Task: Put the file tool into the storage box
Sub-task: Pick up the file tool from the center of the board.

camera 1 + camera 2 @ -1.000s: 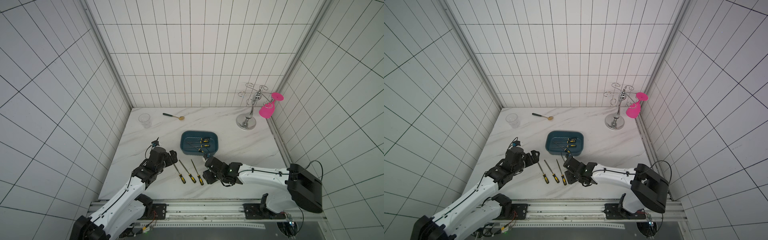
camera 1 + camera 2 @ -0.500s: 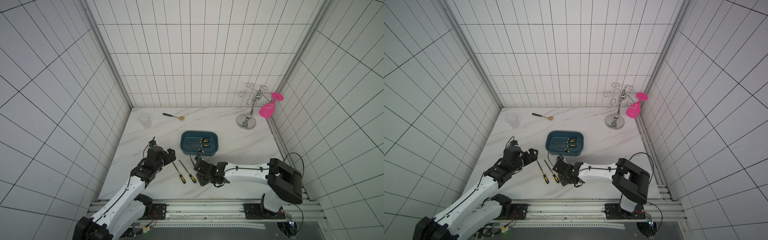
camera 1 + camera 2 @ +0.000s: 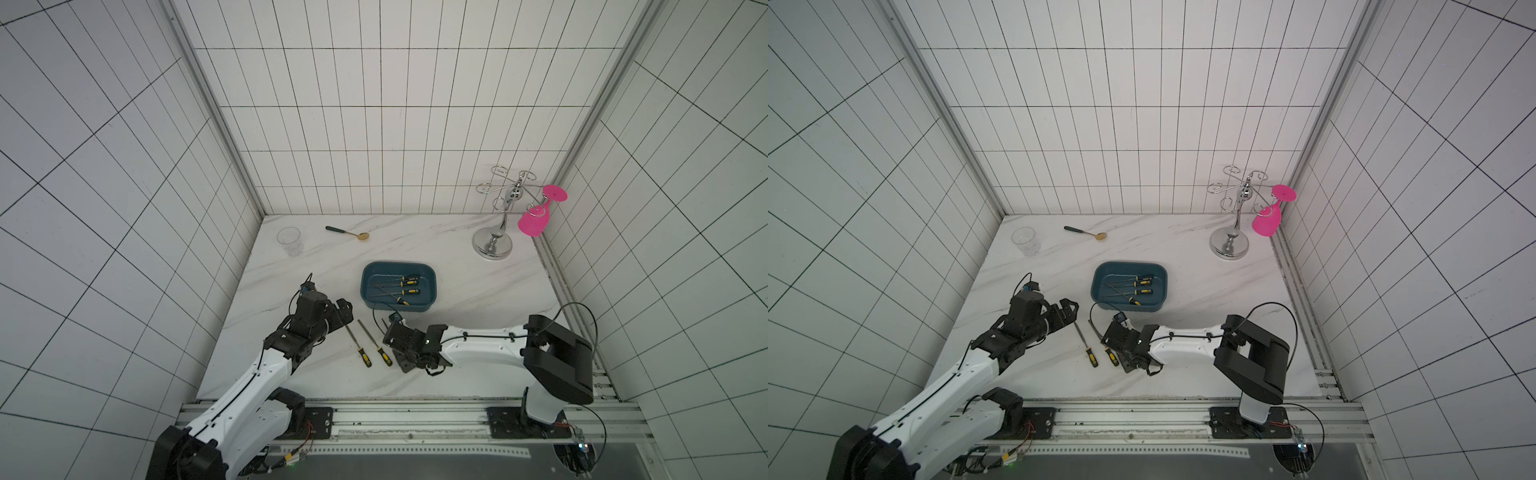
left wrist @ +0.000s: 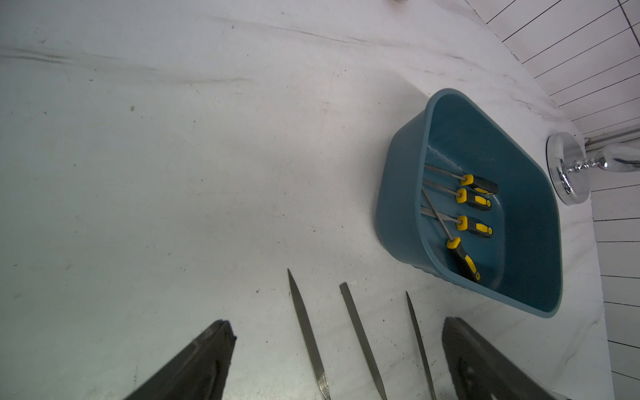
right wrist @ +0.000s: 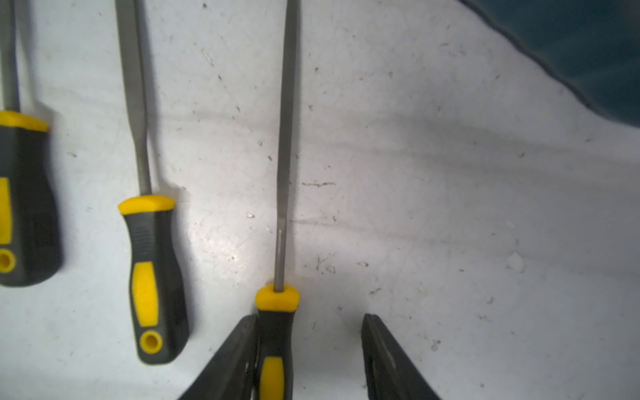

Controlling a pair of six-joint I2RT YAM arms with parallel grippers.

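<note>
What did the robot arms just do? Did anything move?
The right gripper slid sideways toward the left arm. It now straddles the nearest file at its handle, with one finger touching it, but it is not clamped yet. Nothing was let go. The left gripper, the other two table files, the storage box and the four files inside it stayed put.

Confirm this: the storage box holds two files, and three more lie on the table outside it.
Not quite: the storage box holds four files, not two, as the left wrist view shows. Three more lie on the table outside it.
</note>
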